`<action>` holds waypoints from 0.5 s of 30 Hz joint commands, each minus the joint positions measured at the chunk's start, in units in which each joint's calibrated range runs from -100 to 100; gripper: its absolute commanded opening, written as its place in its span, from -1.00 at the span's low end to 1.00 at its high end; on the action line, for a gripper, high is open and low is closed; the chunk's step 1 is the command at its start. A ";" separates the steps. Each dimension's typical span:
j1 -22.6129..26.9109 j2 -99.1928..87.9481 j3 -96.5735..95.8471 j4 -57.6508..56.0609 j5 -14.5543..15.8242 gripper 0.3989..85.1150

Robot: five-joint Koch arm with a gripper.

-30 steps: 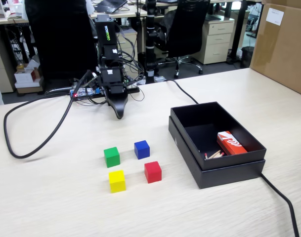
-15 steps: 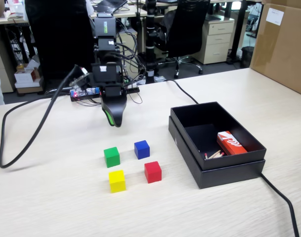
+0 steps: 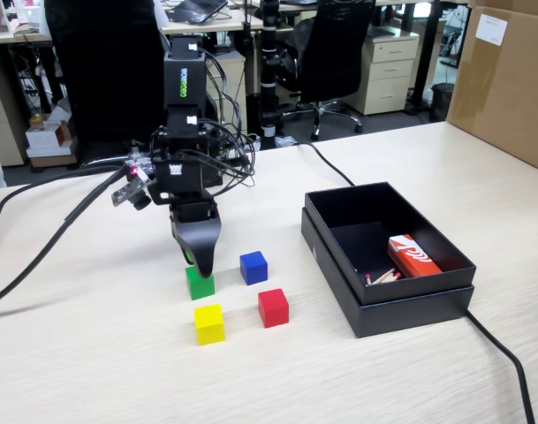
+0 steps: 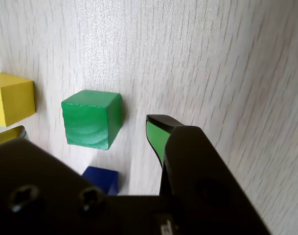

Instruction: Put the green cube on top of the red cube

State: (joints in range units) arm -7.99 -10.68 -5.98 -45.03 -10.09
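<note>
The green cube (image 3: 199, 283) sits on the pale wooden table, and the wrist view shows it (image 4: 91, 119) between my two jaws. My gripper (image 3: 199, 265) hangs just above it, pointing down, open and empty (image 4: 85, 128). The green-padded fingertip (image 4: 156, 133) stands clear of the cube's right face, and the other fingertip (image 4: 12, 134) is at the left edge. The red cube (image 3: 273, 307) lies to the right of and nearer than the green cube in the fixed view. It is out of the wrist view.
A yellow cube (image 3: 208, 323) (image 4: 11, 98) and a blue cube (image 3: 253, 267) (image 4: 102, 180) lie close to the green cube. A black open box (image 3: 410, 305) on the right holds a red-and-white box (image 3: 412, 256). A cardboard box (image 3: 507, 79) stands far right. Cables trail left.
</note>
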 commanded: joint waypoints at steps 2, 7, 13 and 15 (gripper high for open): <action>-0.24 1.56 6.34 -0.12 -0.24 0.11; -0.24 5.46 8.34 -0.12 -0.24 0.10; -0.20 8.79 8.70 -0.12 -0.59 -0.02; -0.20 9.59 8.79 -0.12 -0.73 -0.02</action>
State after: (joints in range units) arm -8.08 -0.84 -0.41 -45.03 -10.13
